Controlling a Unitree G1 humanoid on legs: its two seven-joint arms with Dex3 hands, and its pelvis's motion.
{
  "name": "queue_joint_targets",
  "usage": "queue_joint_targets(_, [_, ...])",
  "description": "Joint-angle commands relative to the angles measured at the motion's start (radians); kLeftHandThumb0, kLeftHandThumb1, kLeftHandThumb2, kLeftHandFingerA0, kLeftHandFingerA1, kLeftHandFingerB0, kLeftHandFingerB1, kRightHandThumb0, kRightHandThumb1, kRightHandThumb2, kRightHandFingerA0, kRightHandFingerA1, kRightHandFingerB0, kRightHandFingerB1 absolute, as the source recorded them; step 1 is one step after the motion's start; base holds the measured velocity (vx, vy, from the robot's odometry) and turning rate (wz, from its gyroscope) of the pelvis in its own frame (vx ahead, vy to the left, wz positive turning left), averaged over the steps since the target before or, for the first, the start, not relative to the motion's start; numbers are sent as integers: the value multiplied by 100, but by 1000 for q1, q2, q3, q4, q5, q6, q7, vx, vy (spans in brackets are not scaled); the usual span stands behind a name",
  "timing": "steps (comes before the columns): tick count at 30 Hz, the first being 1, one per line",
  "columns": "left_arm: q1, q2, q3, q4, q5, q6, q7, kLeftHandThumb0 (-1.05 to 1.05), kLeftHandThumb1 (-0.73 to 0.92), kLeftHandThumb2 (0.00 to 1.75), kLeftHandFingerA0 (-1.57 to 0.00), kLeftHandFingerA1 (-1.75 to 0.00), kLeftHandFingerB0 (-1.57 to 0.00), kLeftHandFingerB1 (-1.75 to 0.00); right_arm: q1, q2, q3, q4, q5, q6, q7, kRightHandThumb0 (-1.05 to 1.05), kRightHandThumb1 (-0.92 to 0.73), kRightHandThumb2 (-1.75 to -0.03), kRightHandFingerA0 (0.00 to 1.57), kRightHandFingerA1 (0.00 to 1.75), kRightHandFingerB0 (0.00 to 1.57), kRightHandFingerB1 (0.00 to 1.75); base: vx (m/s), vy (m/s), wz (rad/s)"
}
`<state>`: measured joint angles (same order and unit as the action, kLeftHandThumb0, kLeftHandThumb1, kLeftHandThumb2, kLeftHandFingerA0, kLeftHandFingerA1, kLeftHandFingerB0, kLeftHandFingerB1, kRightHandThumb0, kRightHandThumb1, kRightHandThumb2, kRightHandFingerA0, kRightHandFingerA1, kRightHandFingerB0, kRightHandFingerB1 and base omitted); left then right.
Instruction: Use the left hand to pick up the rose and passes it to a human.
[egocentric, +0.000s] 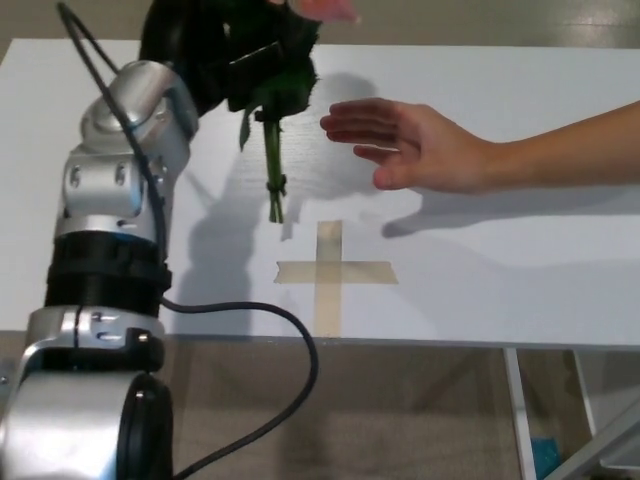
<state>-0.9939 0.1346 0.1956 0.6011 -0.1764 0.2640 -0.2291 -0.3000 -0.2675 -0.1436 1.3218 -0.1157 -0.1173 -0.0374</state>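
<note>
White table (520, 260) carries tan tape cross (330, 272); our black left hand (235, 50) clutches green-stemmed pink rose (272, 150) beside person's open hand (410, 145).

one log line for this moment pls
phase: handover approach | left hand: shut on pink rose with green stem, held above white table | person's open hand: waiting, apart from rose | right hand: not in view

Rose (272, 150), pink bloom up, green stem hanging above white table (520, 250).
</note>
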Motion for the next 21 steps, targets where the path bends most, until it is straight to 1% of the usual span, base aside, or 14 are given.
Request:
queue_joint_targets(1, [-37, -31, -16, 18, -3, -6, 31, -23, 83, 64, -104, -153, -73, -105, 6, 1, -5, 1, 16, 13, 14, -56, -79, -64, 67, 54, 55, 40, 0, 0, 0])
queue_joint_targets(4, [-52, -45, -16, 32, -6, 4, 41, -24, 82, 64, -105, -152, -74, -102, 6, 1, 0, 1, 14, 16, 12, -56, -79, -64, 66, 54, 54, 40, 0, 0, 0])
queue_joint_targets(5, [-63, -56, -14, 47, -11, -1, 41, -24, 82, 64, -104, -152, -74, -97, 5, 1, 1, 1, 15, 16, 11, -56, -79, -64, 66, 54, 54, 40, 0, 0, 0])
queue_joint_targets(7, [-66, -57, -13, 52, -11, -4, 41, -24, 82, 64, -104, -152, -74, -97, 5, 1, 2, 1, 15, 16, 11, -56, -79, -64, 66, 54, 54, 40, 0, 0, 0])
queue_joint_targets(8, [-89, -72, -17, 78, -9, -11, 45, -23, 80, 67, -101, -152, -74, -89, 4, 2, 1, 1, 17, 16, 9, -56, -79, -64, 66, 54, 54, 40, 0, 0, 0])
queue_joint_targets(12, [-120, -86, -15, 123, -7, -24, 50, -23, 80, 67, -99, -152, -76, -90, 1, 0, 0, 2, 18, 19, 10, -56, -79, -64, 66, 54, 54, 39, 0, 0, 0])
queue_joint_targets(13, [-131, -109, -12, 133, -10, -26, 73, -24, 81, 64, -104, -146, -82, -88, -2, 1, 3, 1, 16, 19, 7, -56, -79, -64, 66, 54, 53, 39, 0, 0, 0])
queue_joint_targets(14, [-138, -124, -12, 140, -10, -29, 85, -25, 81, 64, -105, -146, -85, -87, -3, 1, 5, 1, 14, 18, 7, -56, -79, -64, 66, 54, 54, 39, 0, 0, 0])
queue_joint_targets(16, [-143, -132, -13, 146, -8, -33, 88, -25, 81, 64, -105, -146, -85, -87, -4, 0, 6, 0, 14, 18, 8, -56, -79, -64, 66, 54, 54, 39, 0, 0, 0])
queue_joint_targets(17, [-144, -141, -21, 140, -4, -34, 85, -25, 72, 62, -112, -132, -93, -78, -3, 0, 5, 0, 16, 18, 10, -56, -79, -64, 67, 53, 54, 39, 0, 0, 0])
queue_joint_targets(18, [-144, -155, -35, 129, 2, -35, 81, -25, 72, 62, -112, -132, -93, -78, -3, 1, 3, 0, 19, 19, 12, -56, -79, -64, 67, 53, 54, 39, 0, 0, 0])
queue_joint_targets(19, [-145, -167, -58, 125, 9, -47, 58, -25, 81, 64, -106, -147, -77, -97, -6, 1, 5, 0, 17, 21, 14, -56, -79, -64, 66, 54, 53, 39, 0, 0, 0])
queue_joint_targets(20, [-142, -176, -66, 121, 9, -52, 54, -25, 80, 66, -100, -150, -75, -95, -6, 1, 6, 0, 16, 21, 14, -56, -79, -64, 66, 54, 54, 40, 0, 0, 0])
queue_joint_targets(21, [-139, -186, -73, 116, 8, -57, 52, -25, 80, 66, -100, -150, -75, -95, -6, 1, 7, 0, 15, 22, 13, -56, -79, -64, 66, 54, 54, 40, 0, 0, 0])
